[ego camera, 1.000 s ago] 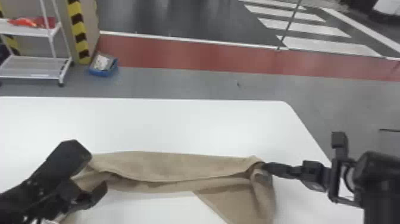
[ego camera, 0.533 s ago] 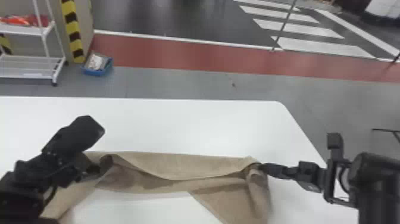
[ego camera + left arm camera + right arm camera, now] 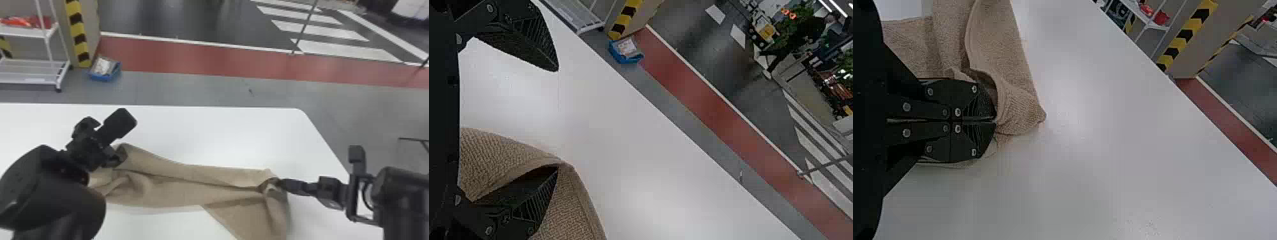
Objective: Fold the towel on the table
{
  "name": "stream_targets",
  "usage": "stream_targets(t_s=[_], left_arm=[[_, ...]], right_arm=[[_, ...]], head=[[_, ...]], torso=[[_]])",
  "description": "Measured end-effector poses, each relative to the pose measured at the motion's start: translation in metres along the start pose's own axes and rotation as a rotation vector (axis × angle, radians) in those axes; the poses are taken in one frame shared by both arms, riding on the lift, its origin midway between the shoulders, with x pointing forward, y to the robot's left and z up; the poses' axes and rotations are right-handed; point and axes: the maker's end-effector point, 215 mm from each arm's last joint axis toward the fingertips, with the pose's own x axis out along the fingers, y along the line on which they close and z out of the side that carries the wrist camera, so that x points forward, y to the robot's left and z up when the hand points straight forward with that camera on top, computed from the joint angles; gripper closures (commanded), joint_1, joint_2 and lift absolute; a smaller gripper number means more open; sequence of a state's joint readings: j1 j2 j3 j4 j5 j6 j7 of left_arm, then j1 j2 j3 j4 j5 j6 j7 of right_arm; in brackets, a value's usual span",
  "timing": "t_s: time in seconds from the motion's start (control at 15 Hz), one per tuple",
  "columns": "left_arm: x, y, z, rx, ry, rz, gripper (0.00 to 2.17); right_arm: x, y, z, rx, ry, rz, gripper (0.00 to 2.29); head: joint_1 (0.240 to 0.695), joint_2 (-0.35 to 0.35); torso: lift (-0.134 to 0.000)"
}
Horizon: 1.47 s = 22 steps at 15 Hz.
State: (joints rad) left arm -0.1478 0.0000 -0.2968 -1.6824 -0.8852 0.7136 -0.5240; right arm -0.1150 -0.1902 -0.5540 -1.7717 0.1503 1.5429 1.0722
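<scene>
Draped edge: In my left wrist view, the towel [image 3: 571, 205] hangs over one finger of my left gripper [image 3: 557, 119]. The other finger stands well apart from it, above the white table [image 3: 619, 165].
Spread fingers: They are open, with nothing clamped between them. I judge that the covered one sits under the cloth to carry or spread that edge, with closing left for when the edge lies well between both.
Pinched corner: In my right wrist view, my right gripper [image 3: 995, 121] is closed on the towel close to a corner, its two fingers together. The corner pokes out just beyond the tips. That hold probably serves as an anchor, so pulling on my left doesn't drag the whole piece along.
Long strip: In the head view, the towel stretches between my two grippers, a long crease running along it. It bunches beside the left one, which suggests that end needs straightening before the fold is laid.
Loose flap: From my right gripper, a wide part slants toward my body. The folding looks partway along; I'd line up the left end next, minding that the cloth could slide off that single finger.
</scene>
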Motion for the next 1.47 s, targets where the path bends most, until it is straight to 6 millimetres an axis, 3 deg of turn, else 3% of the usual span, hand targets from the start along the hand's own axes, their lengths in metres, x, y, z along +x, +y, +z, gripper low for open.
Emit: stream_targets(t_s=[0.13,0.2,0.47,0.73,1.07,1.2,1.33,1.47], left_arm=[[0.005,0.000,-0.006,0.026,0.031,-0.004,0.20],[-0.002,0.002,-0.006,0.021,0.033,-0.007,0.20],[-0.054,0.010,-0.025,-0.101,0.051,-0.035,0.19],[-0.097,-0.010,-0.045,-0.219,0.089,-0.125,0.19],[-0.107,-0.041,-0.045,-0.259,0.093,-0.247,0.33],[-0.103,-0.049,-0.045,-0.257,0.099,-0.283,0.61],[-0.094,-0.053,-0.053,-0.259,0.126,-0.301,0.61],[-0.091,-0.053,-0.061,-0.268,0.145,-0.306,0.82]], right_arm=[[0.001,0.000,-0.003,-0.002,0.006,0.001,1.65],[0.001,0.000,-0.004,-0.003,0.007,0.001,1.65],[0.000,0.000,-0.001,-0.017,0.000,-0.001,1.65],[0.003,0.002,0.002,-0.038,-0.002,0.004,1.65],[0.002,-0.002,0.001,-0.032,-0.005,0.000,1.65],[0.001,-0.003,-0.001,-0.027,-0.007,0.004,1.65],[0.000,-0.004,-0.002,-0.027,-0.009,0.008,1.65],[-0.001,-0.005,-0.001,-0.030,-0.013,0.008,1.65]], head=[[0.695,-0.238],[0.695,-0.236],[0.695,-0.223],[0.695,-0.227],[0.695,-0.253],[0.695,-0.267],[0.695,-0.266],[0.695,-0.261]], torso=[[-0.124],[-0.124],[-0.124],[-0.124],[-0.124],[-0.124],[-0.124],[-0.124]])
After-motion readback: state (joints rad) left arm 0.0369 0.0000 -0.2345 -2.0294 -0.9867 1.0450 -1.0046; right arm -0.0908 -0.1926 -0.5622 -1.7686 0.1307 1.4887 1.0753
